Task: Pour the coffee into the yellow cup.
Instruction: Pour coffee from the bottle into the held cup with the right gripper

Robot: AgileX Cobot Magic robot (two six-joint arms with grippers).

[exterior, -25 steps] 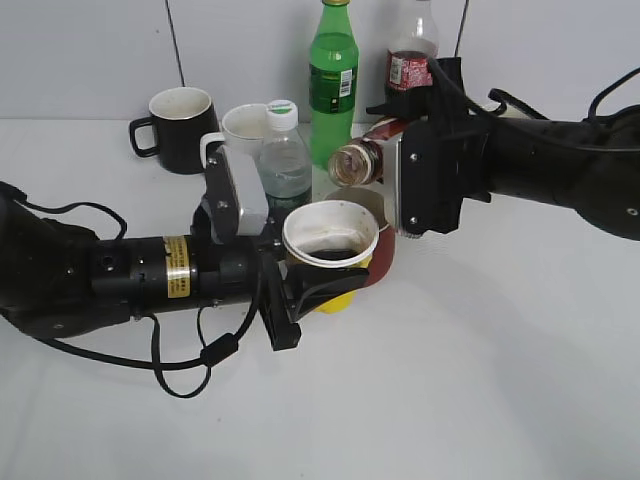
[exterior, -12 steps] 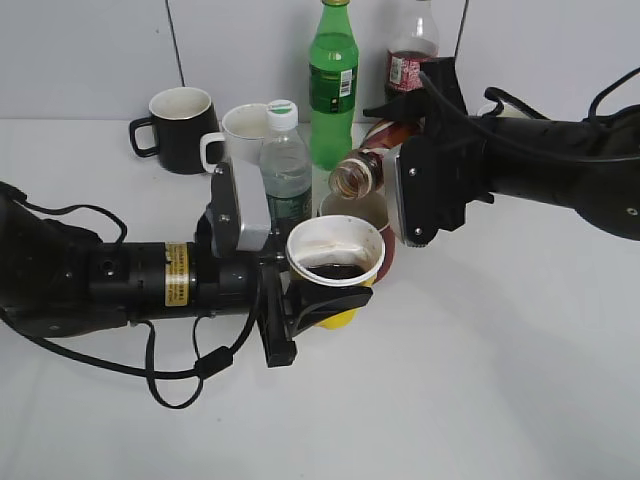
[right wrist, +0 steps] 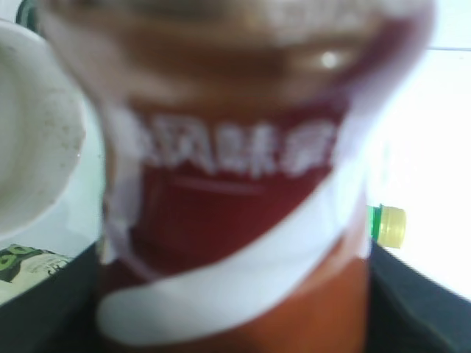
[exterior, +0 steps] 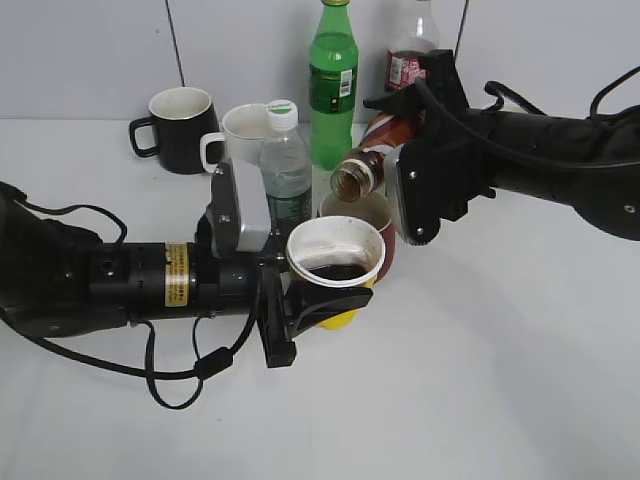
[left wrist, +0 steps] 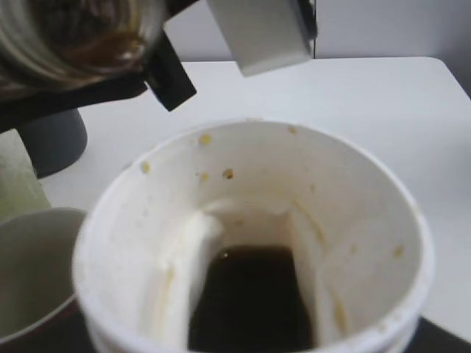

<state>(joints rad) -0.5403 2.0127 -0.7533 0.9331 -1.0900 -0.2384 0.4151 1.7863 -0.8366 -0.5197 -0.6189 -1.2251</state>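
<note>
Yellow cup (exterior: 334,270): tapered paper, white rim and inside, speckled with brown drips, dark coffee (left wrist: 250,298) pooled in the bottom; it is held near the centre, up off the white table (exterior: 480,380), clamped between the fingers of the left gripper (exterior: 312,298), which comes in horizontally from the left. Coffee bottle (exterior: 375,155): curvy brown plastic, white swoosh label, wide open neck, tipped with its mouth pointing down-left, above and just behind the cup rim; the mouth is empty-looking from the exterior view, no stream visible. The right gripper (exterior: 405,135) is clenched around the bottle body, whose label fills the right wrist view (right wrist: 235,184), blurred. Directly behind the yellow cup, touching or nearly so, a dark red mug (exterior: 372,222) with pale inside. Mugs, three in all: the red one, a glossy black one (exterior: 178,128) back-left with handle to the left, a white one (exterior: 243,132) beside it. Other bottles, three: small clear water bottle (exterior: 284,165) with white cap, tall green bottle (exterior: 332,85), clear cola bottle (exterior: 410,55) with red label, partly hidden by the right arm.
</note>
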